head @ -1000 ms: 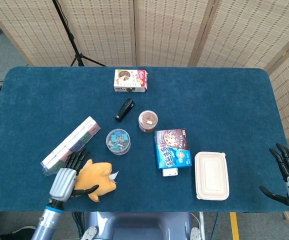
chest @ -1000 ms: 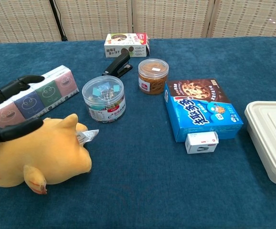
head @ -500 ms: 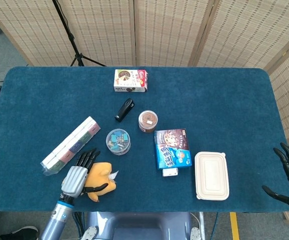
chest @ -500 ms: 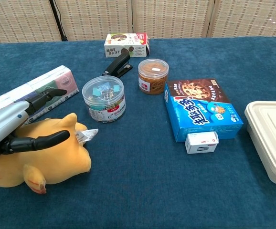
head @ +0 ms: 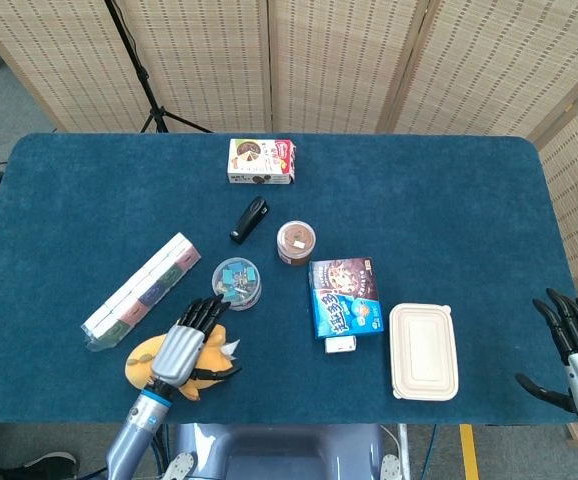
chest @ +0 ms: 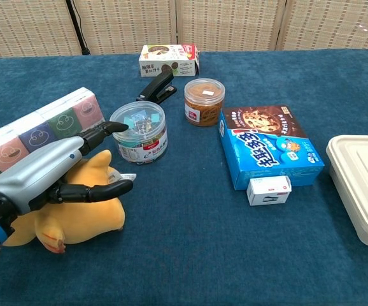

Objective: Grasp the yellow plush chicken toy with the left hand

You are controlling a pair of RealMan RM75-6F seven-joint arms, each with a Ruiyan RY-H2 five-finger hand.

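Item: yellow plush chicken toy (head: 145, 356), lower left of the head view, lying on the blue table (head: 449, 220) just below the strip of tissue packs (head: 139, 290). 
Change: over the last second the left hand (head: 181, 350) has slid rightward across the toy and now lies over its right part, fingers extended toward the clear tub of clips (chest: 139, 132), thumb (chest: 101, 190) reaching past the toy's front. Nothing is gripped; judged a pre-grasp, closure not yet begun. 
Right hand (head: 577, 352): lower right frame edge, fingers spread, empty. 
Obscured: most of the toy's top under the hand; contact between palm and plush cannot be confirmed; toy's far end cut off in the chest view
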